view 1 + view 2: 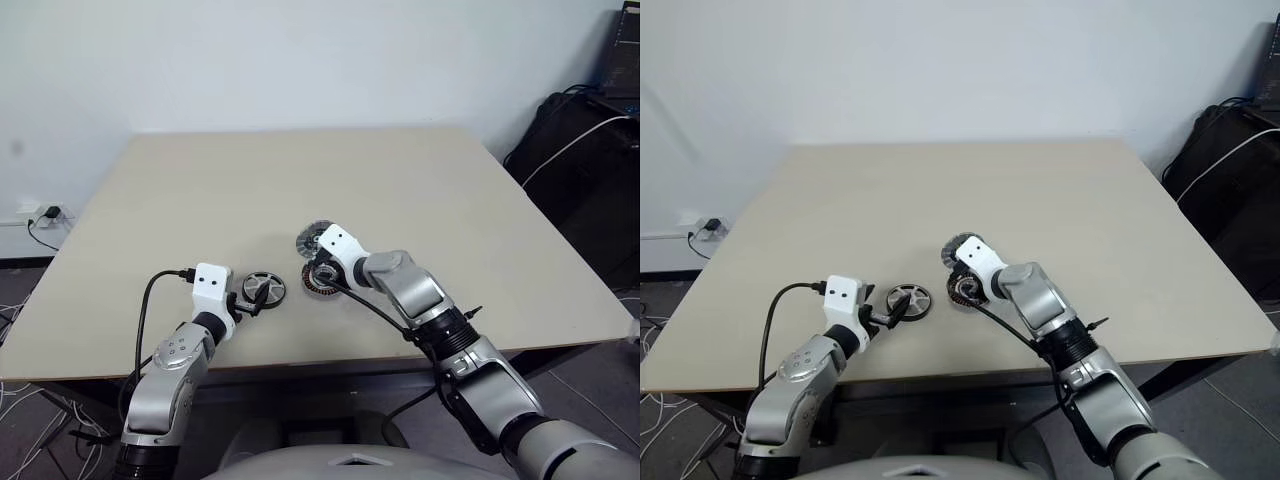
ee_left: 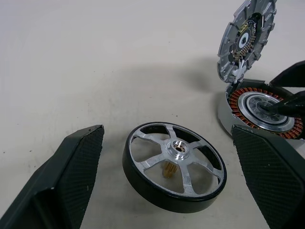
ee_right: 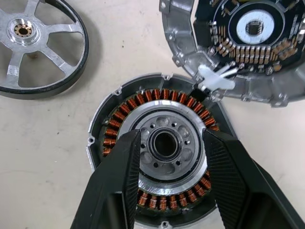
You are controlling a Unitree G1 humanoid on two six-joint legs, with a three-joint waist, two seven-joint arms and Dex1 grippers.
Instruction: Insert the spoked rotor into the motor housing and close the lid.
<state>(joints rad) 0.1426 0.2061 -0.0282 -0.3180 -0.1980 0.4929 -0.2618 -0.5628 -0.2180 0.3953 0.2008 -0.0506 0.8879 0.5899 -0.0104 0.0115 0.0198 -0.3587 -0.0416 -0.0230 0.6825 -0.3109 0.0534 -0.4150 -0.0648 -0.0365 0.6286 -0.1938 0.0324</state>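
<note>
Two risks stand out: the open left end effector (image 2: 167, 191), straddling the spoked rotor (image 2: 174, 164) on the beige table (image 1: 300, 180), could tip its smooth dark rim, and the right end effector (image 3: 169, 191), parted over the motor housing (image 3: 157, 157) beside it, could scrape the ribbed copper windings. The finned silver lid (image 3: 248, 43) lies touching the housing.

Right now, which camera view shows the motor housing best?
The right wrist view: the motor housing appears from above, its copper windings and central hole plain. The left wrist view catches it partly at the edge; in the eye views it is small and half hidden by the right gripper.
</note>
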